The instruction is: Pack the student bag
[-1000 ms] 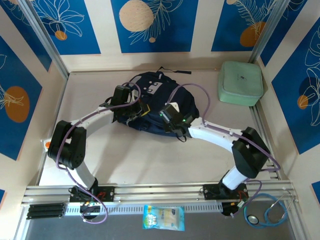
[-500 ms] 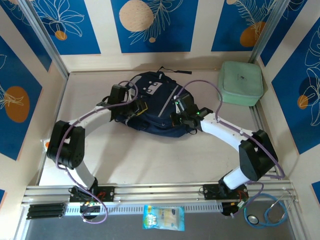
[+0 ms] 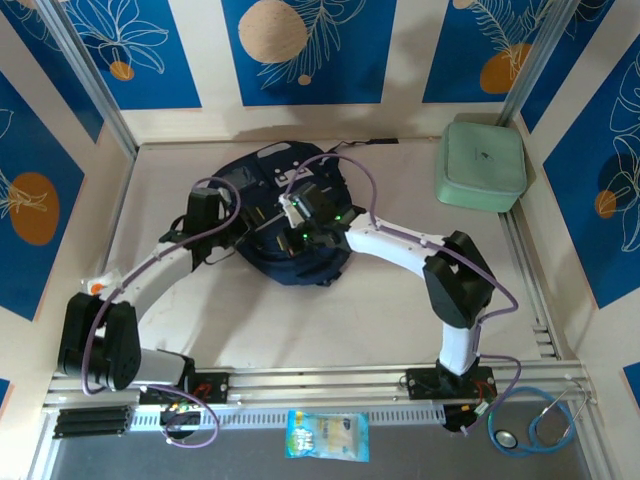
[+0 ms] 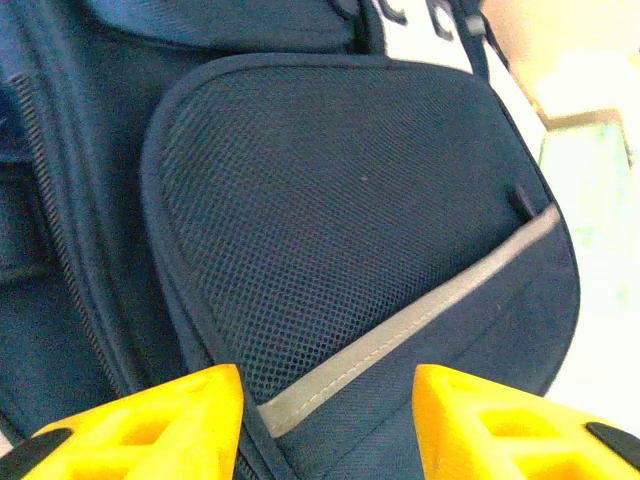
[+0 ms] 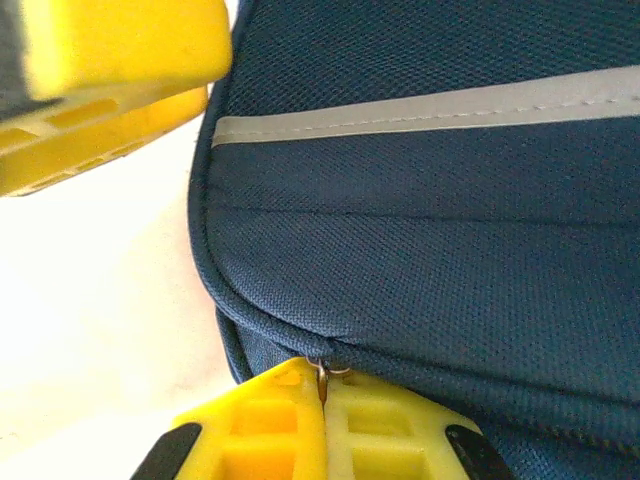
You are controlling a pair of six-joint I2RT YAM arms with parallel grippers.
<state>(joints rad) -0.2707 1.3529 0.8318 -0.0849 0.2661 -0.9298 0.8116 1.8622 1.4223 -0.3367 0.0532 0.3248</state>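
Observation:
The student bag (image 3: 262, 172), navy with grey stripes, lies at the middle back of the table. My right gripper (image 3: 285, 232) reaches over it from the right. In the right wrist view that gripper (image 5: 322, 385) is shut on a small metal zip pull at the bag's (image 5: 450, 250) seam. My left gripper (image 3: 232, 232) is at the bag's left side. In the left wrist view it (image 4: 330, 420) stands open, with the mesh pocket (image 4: 340, 200) and a grey stripe (image 4: 420, 320) just ahead of its yellow fingertips (image 4: 160, 420).
A pale green square zip case (image 3: 481, 166) sits in the back right corner. A snack packet (image 3: 327, 435) and a stethoscope (image 3: 535, 425) lie on the near ledge in front of the arm bases. Walls close the table on three sides.
My right gripper has swept left across the bag, which has shifted and turned to the left. My left gripper has opened and its arm has drawn back leftward.

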